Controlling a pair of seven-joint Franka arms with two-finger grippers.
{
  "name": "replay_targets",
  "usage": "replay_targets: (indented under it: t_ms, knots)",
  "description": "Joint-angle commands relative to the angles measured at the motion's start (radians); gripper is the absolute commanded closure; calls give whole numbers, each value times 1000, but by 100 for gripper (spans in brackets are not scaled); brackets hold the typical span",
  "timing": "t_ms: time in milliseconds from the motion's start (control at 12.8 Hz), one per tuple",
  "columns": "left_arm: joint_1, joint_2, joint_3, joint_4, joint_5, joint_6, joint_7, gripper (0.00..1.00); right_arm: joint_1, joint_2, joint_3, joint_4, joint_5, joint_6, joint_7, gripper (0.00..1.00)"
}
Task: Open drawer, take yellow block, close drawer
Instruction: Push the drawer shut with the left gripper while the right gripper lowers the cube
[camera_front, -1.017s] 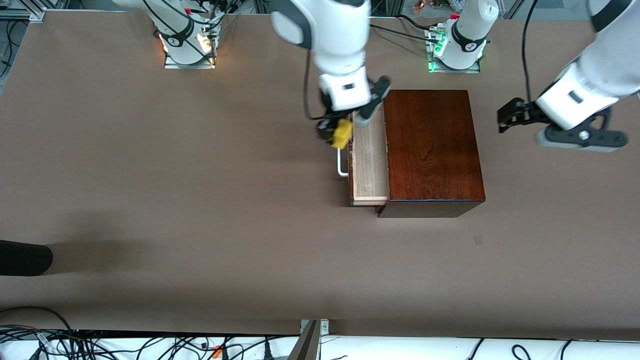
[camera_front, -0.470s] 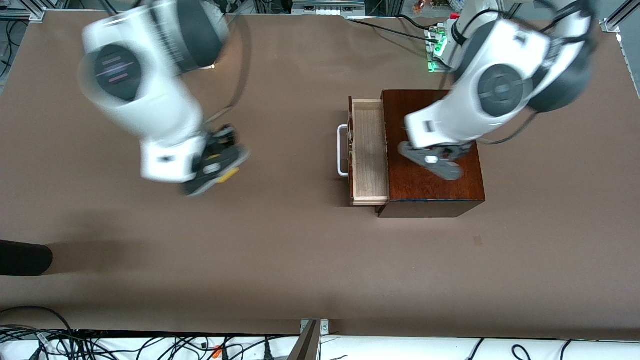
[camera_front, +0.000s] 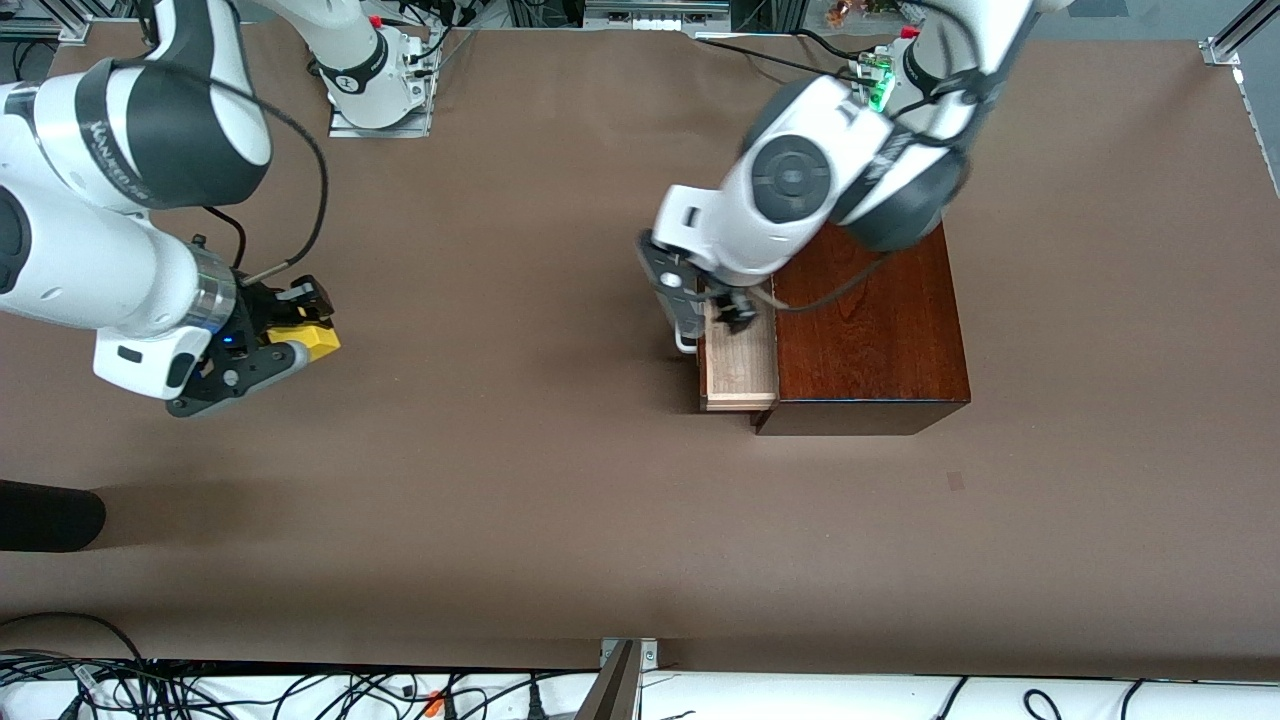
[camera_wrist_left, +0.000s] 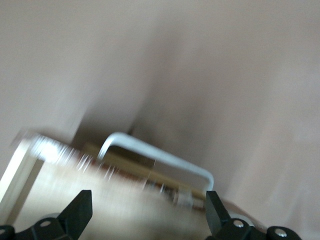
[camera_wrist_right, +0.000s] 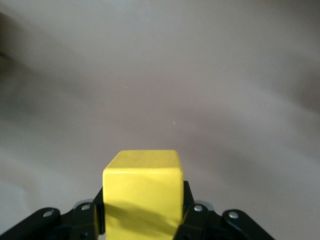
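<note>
right gripper (camera_front: 300, 330) is clamping the yellow block (camera_front: 305, 340) between its two fingers, over bare tabletop toward the right arm's end of the table (camera_front: 520, 480). in the right wrist view the yellow block (camera_wrist_right: 142, 192) is sitting squarely between the black fingers (camera_wrist_right: 90, 217), one finger pressing on each side face, with only brown table surface showing past it. the block is well apart from the wooden box (camera_front: 865, 330).

left gripper (camera_front: 705, 305) is hanging over the front end of the drawer (camera_front: 740, 365), just above the white handle (camera_front: 684, 345). its fingers are spread apart and are gripping nothing. in the left wrist view both black fingertips (camera_wrist_left: 80, 210) are standing wide, one at each end of the handle (camera_wrist_left: 155, 155), with the pale wood of the drawer (camera_wrist_left: 90, 200) showing between them. whether the fingertips are touching the drawer cannot be told.

the drawer is standing pulled out from the side of the box that faces the right arm's end of the table. the part of its light-wood interior not covered by the left arm is showing no contents. the left arm is reaching across the glossy reddish-brown top of the box, covering the part nearest the robot bases.
</note>
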Motion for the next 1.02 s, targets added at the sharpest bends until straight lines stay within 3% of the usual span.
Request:
replay_targets:
  t_ms: [0,470,939]
  knots:
    - [-24,102,-24,40,-12,77,210,0,21,-167,-30,-363,2,221,29,89]
    - [-75,142,-24,20,126,86,407,0,28,-154,-41,-673,4,705,113,88]
    - [-61,122,-13,5,195,-27,407,0,79,-16,-35,-724,5,937,211,84]
